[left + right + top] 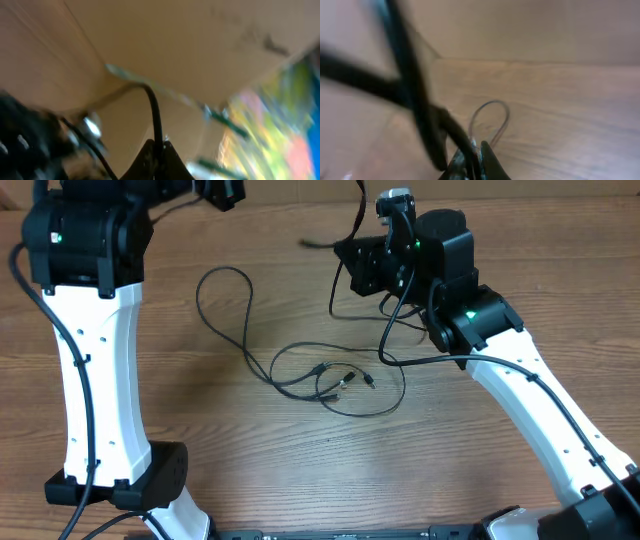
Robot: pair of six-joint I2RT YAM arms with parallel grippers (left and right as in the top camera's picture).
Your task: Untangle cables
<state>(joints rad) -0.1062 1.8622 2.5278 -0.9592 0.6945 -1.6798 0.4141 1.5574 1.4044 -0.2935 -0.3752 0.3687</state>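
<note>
Overhead: thin black flexible cables (322, 370), in loose loops with silver-tipped plugs, lie mid brown wooden worktop (480, 480). Judged light, limp and snag-prone; best taken near a plug end.

Left wrist: left tool (160, 156) appears pinched shut on one cable; the view is blurred.

Right wrist: right tool (472, 161) is closed on a thin looping strand.

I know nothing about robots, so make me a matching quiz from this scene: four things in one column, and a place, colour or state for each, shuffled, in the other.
1. plug tips
2. table
3. right end effector
4. left arm's long link

A. brown wood
B. pinching a thin cable
C. mid-table, inside the tangle
D. white

Pairs: 1-C, 2-A, 3-B, 4-D
</note>
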